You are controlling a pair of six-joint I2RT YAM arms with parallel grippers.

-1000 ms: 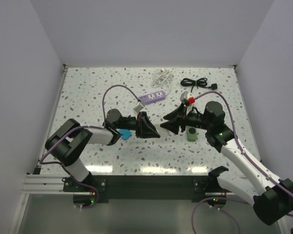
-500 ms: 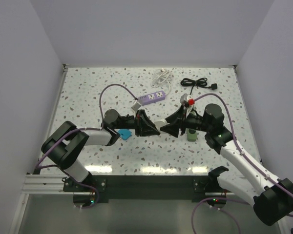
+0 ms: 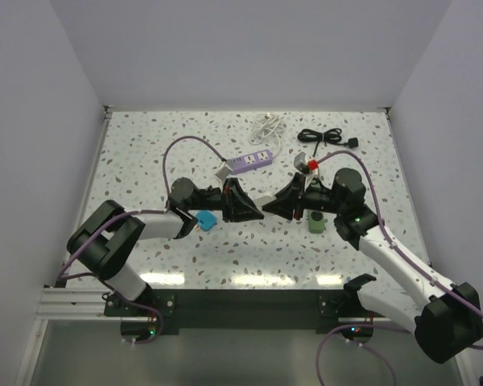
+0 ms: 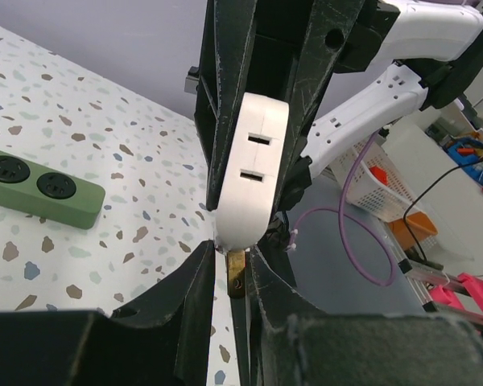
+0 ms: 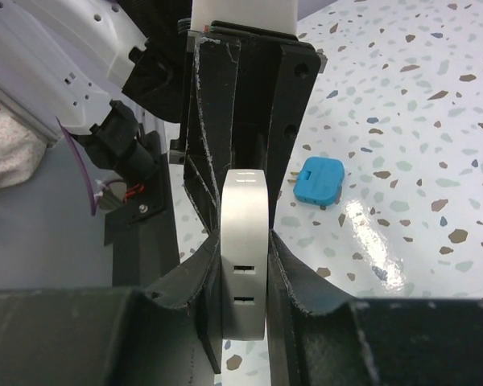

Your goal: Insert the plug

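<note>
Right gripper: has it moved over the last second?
Yes, slightly. Holding the white plug adapter, the right gripper has barely shifted from its place beside the left gripper.

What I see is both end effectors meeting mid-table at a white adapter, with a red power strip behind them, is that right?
Not quite. The power strip behind them is purple, not red; the top view shows it. The rest stands: the left end effector and right end effector meet mid-table at the white adapter.
</note>
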